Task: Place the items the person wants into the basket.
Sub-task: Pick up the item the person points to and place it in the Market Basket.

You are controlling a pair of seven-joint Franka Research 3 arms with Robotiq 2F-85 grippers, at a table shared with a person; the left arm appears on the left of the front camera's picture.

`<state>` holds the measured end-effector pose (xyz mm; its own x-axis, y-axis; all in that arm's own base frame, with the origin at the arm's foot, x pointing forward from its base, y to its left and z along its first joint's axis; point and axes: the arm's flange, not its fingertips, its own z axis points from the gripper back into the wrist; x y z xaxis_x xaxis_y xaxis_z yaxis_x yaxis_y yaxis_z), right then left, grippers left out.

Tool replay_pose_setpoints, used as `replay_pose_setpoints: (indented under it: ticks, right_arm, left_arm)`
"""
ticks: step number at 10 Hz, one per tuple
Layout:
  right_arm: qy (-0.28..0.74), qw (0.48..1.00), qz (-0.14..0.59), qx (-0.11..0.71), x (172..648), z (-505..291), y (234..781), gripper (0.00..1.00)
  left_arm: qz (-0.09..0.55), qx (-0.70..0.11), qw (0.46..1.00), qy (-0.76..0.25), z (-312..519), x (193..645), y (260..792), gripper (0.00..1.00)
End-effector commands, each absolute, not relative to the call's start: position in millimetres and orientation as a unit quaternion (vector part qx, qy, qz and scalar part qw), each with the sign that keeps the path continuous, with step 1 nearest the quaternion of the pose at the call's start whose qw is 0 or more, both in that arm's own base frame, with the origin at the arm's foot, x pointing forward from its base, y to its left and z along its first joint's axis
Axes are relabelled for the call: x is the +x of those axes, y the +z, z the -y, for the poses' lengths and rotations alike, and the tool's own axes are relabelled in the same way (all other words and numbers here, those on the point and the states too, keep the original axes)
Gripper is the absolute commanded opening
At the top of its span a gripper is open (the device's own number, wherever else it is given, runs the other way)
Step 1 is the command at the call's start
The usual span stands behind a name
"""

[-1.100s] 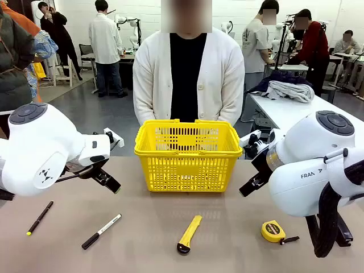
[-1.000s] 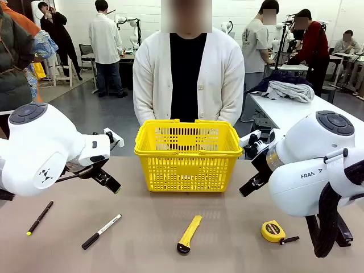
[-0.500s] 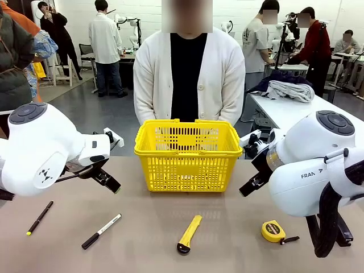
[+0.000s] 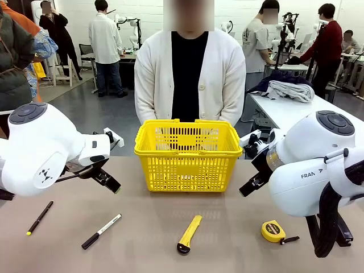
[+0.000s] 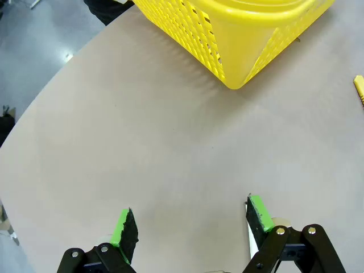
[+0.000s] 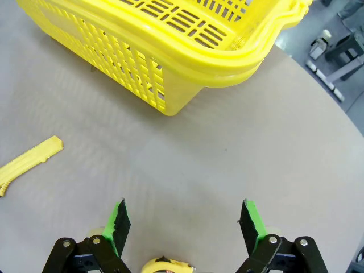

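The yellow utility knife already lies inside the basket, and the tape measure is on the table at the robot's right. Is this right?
Not quite. The front view shows the utility knife on the table, on the robot's side of the basket, not inside it. The tape measure is indeed on the table at the robot's right.

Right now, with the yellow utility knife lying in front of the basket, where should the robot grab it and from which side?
Take the utility knife across the middle of its yellow body, coming straight down from above. It lies flat on the table, long and slim, so fingers can probably close only across its narrow width. Avoid the black tip at the near end.
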<state>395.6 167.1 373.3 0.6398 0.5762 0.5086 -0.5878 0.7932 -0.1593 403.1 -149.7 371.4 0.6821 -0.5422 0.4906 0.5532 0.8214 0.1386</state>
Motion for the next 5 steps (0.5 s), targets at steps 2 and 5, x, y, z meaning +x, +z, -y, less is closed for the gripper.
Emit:
replay_pose_setpoints:
  ticks: [2, 5]
  right_arm:
    - [0.321, 0.906, 0.277, 0.011, 395.6, -167.1, 373.3, 1.00]
    - [0.321, 0.906, 0.277, 0.011, 395.6, -167.1, 373.3, 1.00]
  left_arm:
    - [0.264, -0.010, 0.917, -0.299, 149.7, 403.1, 371.4, 1.00]
    - [0.264, -0.010, 0.917, -0.299, 149.7, 403.1, 371.4, 1.00]
